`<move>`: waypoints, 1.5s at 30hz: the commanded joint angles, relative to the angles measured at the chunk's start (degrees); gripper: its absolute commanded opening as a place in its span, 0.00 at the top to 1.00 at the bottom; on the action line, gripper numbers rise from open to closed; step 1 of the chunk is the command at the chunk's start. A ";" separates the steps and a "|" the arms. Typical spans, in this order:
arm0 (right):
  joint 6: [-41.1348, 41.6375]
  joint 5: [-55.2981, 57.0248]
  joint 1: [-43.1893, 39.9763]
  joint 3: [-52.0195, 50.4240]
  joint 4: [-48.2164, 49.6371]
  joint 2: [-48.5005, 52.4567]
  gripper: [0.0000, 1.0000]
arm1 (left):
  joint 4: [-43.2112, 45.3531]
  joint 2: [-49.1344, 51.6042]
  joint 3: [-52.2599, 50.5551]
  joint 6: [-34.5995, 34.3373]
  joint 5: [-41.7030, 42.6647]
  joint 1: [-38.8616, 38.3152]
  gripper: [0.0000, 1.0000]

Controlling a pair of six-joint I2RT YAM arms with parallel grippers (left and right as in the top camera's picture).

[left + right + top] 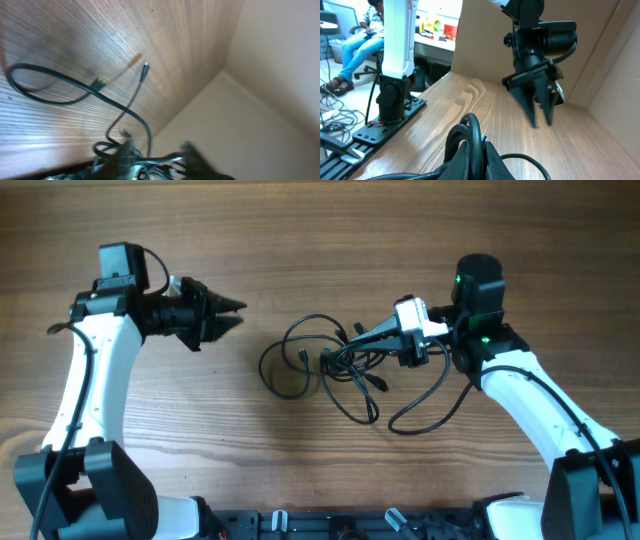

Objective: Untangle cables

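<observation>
The wooden table (320,240) fills the overhead view on 3 sides, and only its near edge shows, where a black rail (330,525) carries the bases of the 2 arms. In the right wrist view, tan panels (485,45) rise from the table's edge behind the left gripper. The cables (350,370) hang a little right of the table's middle. They form a small dark knot with 1 loop spread to its left. Bare wood lies between that left loop and the left gripper (236,316), with more bare wood beyond the cables and on their near side. The left gripper points toward the cables from well apart. Its 2 fingers (532,107) stand slightly parted with a narrow gap and hold nothing. The right gripper (340,352) reaches in from the right and is clamped tight on the knot. From its own camera, black strands (470,135) bunch up between its fingers. The left wrist view is blurred, but thin strands with 2 small plug ends show hanging above the wood.
</observation>
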 commanded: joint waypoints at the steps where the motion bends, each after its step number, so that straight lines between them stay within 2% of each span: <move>1: -1.99 -3.65 0.15 0.50 0.44 0.28 0.96 | -0.28 0.63 0.17 4.22 -2.78 -4.13 0.32; 3: -1.99 -3.65 0.13 0.50 0.79 0.28 0.95 | -0.20 0.63 0.17 5.27 1.01 -7.37 0.16; 4: -1.99 -3.65 0.13 0.50 1.20 0.28 0.95 | -0.17 0.63 0.17 5.66 4.35 -8.48 0.11; 5: -1.99 -3.65 0.13 0.50 1.81 0.28 0.95 | -0.15 0.63 0.17 5.64 9.53 -9.86 0.10; 7: -1.75 -3.65 0.13 0.50 3.26 0.28 0.96 | 0.74 0.63 0.17 5.55 15.76 -11.96 0.13; 10: -1.70 -3.65 0.13 0.50 3.82 0.28 0.96 | -1.46 0.63 0.17 5.18 16.04 -14.82 0.23; 20: -1.57 -3.65 0.13 0.50 3.56 0.28 0.95 | -10.60 0.63 0.17 5.18 16.09 -20.76 0.16; 23: -1.57 -3.65 0.13 0.50 3.54 0.28 0.95 | -10.71 0.63 0.17 4.85 16.98 -22.84 0.20; 28: -1.51 -3.65 0.15 0.50 3.39 0.28 0.95 | -5.20 0.63 0.17 -1.64 15.98 -24.28 0.22; 32: -1.18 -3.67 0.15 0.50 3.41 0.28 0.95 | 1.05 0.63 0.17 -6.84 10.29 -24.39 0.27; 36: -1.07 -3.65 0.15 0.50 3.39 0.28 0.96 | 2.14 0.66 0.17 -8.48 4.37 -24.39 0.37; 45: -1.09 -3.65 0.15 0.50 3.39 0.28 0.95 | 2.29 0.66 0.17 -9.53 4.09 -24.96 0.38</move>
